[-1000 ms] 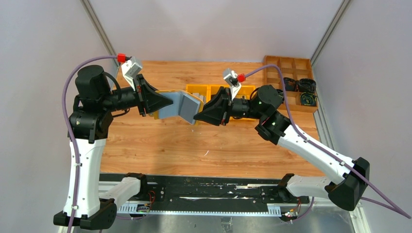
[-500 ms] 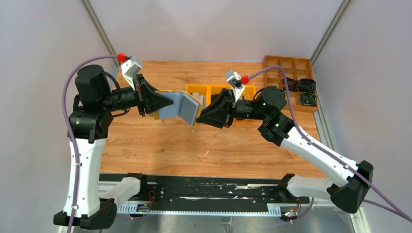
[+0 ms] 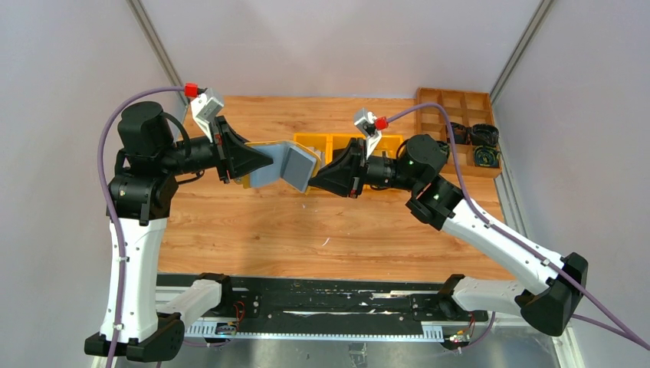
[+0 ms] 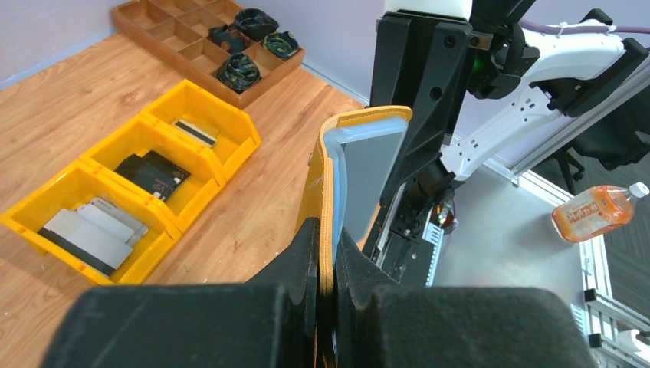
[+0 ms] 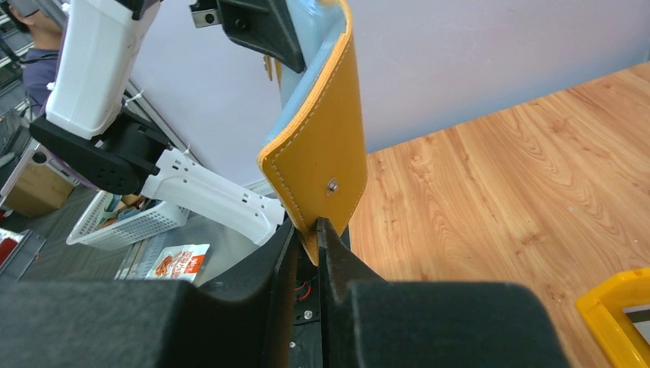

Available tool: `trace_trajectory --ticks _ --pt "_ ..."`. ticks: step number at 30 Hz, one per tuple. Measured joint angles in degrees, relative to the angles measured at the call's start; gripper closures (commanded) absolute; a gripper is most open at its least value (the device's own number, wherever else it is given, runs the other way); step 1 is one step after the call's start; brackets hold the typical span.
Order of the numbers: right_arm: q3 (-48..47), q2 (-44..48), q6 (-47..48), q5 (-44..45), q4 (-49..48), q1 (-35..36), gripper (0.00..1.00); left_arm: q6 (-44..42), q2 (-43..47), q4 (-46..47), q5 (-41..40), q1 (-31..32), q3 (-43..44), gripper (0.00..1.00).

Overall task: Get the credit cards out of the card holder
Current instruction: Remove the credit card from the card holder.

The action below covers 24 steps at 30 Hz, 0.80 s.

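Top external view: the card holder (image 3: 285, 169) is held in the air above the wooden table (image 3: 306, 230), just in front of the left end of the row of yellow bins (image 3: 331, 139) and not touching it. The holder is folded open into a V, silvery-grey inner face upward, mustard-yellow cover outward. The left gripper (image 3: 270, 159) reaches in from the side away from the bins, and its fingers are clamped on the edge of one flap. The right gripper (image 3: 310, 184) lies in front of the middle of the bin row, with its fingers closed on the edge of the other flap. Left wrist view: the left gripper (image 4: 326, 253) pinches the card holder (image 4: 328, 184) at its yellow stitched edge; the yellow bins (image 4: 165, 115) lie beyond on the table, and pale grey credit cards (image 4: 88, 230) lie flat in the nearest end bin. Right wrist view: the right gripper (image 5: 316, 230) grips the bottom edge of the card holder (image 5: 318, 161) below its snap stud. Whether any card sits inside the holder cannot be told. A brown wooden tray (image 3: 452, 107) stands at the right end of the bin row.
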State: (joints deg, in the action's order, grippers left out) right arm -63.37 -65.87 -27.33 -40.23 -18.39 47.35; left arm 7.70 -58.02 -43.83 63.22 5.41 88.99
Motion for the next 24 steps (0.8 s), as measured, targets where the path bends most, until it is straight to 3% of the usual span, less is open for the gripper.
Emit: trace_trajectory --ticks 3,7,14,16,19,20,24 --pt "-0.09 0.0 0.13 2.08 0.68 0.0 0.71 0.0 0.0 0.0 -0.02 0.0 0.0 1.0" --pt "-0.13 -0.02 0.15 4.7 1.22 0.04 0.67 0.24 0.0 0.0 0.39 0.0 0.0 1.0" --pt "-0.33 -0.42 0.15 5.49 1.22 0.72 0.71 0.2 0.0 0.0 0.63 0.0 0.0 1.0" --pt "-0.37 -0.42 0.15 4.15 1.07 0.76 0.77 0.0 0.0 0.0 0.61 0.0 0.0 1.0" --pt "-0.46 -0.39 0.09 2.54 0.85 0.83 0.97 -0.76 0.02 -0.02 -0.04 0.0 0.0 0.81" --pt "-0.55 -0.39 0.24 2.38 0.87 0.87 1.0 -1.2 0.11 -0.02 -0.52 0.0 -0.09 0.7" --pt "-1.92 -0.74 0.42 2.32 3.26 1.14 1.0 -3.1 0.87 0.31 -2.62 0.0 -1.46 0.46"
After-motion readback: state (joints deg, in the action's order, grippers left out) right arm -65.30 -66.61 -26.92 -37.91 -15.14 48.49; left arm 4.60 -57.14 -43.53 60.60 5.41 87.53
